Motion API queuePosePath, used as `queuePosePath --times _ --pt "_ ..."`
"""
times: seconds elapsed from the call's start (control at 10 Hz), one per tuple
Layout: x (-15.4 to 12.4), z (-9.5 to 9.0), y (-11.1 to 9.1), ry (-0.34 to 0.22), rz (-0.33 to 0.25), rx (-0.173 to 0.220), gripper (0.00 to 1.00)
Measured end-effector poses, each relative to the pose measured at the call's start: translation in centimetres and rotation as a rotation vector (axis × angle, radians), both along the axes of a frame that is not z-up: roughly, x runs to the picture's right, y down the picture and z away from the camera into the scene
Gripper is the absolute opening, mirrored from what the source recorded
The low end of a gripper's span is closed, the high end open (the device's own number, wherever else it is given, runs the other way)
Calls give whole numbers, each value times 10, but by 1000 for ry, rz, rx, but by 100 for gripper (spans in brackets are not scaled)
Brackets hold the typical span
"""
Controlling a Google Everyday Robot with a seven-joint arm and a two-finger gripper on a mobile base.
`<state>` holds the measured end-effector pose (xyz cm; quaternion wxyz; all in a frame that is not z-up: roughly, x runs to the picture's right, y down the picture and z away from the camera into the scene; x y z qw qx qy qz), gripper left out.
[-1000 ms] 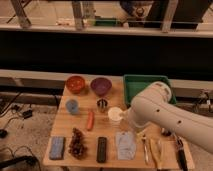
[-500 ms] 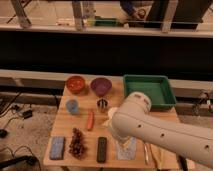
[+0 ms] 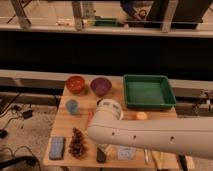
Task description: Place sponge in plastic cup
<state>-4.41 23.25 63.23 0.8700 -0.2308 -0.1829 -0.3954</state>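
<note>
White casing fills the foreground: the arm (image 3: 150, 135) has swung in from the right over the last second and now lies across the front half of the table (image 3: 64, 125), its rounded end reaching the middle of the board. It has covered things that showed a moment ago (the pale cup and the small metal one are both behind it now). The gripper is somewhere behind that casing, on the far side from the camera, so its place over the table can't be read. Its jaws stand spread wide and hold nothing.

At the front left corner the sponge (image 3: 57, 147) lies flat, where it lay before and well clear of the arm. Just to its right sits a bunch of dark grapes, then a black remote (image 3: 101, 155) and a pale cloth (image 3: 126, 152), both half hidden under the arm.

Further back on the left, the plastic cup (image 3: 72, 106) stands upright, unmoved and empty as far as can be seen. Beyond it are an orange bowl (image 3: 76, 84) and a purple bowl (image 3: 100, 86), with the green tray (image 3: 148, 91) at the far right.

So only the arm has moved. I judge this to be the reach towards the sponge, with pickup and drop both not yet done.
</note>
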Motion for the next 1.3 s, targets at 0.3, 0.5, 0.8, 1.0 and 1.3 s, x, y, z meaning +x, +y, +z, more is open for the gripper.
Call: queuePosePath --times 0.3,0.5,0.8,1.0,1.3 --pt "-21 7 2 -11 -1 -27 80" --pt "-35 6 3 -27 2 -40 80" --pt "-60 -6 7 -73 17 -77 80" --pt "-72 -19 13 -111 28 -97 80" --pt "-96 -31 25 -155 13 -111 80"
